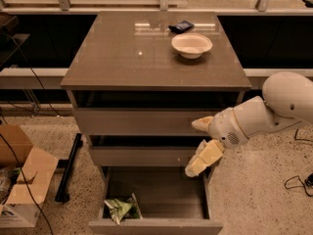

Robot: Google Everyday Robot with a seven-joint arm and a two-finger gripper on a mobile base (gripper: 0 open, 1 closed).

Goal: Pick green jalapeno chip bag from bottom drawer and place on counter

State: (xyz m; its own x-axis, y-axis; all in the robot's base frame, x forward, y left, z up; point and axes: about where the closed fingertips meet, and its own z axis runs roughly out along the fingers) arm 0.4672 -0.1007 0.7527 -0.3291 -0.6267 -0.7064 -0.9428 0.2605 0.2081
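The green jalapeno chip bag (121,209) lies crumpled in the front left corner of the open bottom drawer (155,224). My gripper (195,146) hangs in front of the cabinet's right side, above the drawer's right rear part, well right of and above the bag. Its two cream fingers are spread apart with nothing between them. The counter (122,58) is the glossy grey-brown top of the cabinet.
A white bowl (191,45) and a small dark blue packet (181,26) sit at the counter's back right. The two upper drawers are partly open. A cardboard box (22,180) and a black bar (68,168) lie on the floor at left. Cables lie at right.
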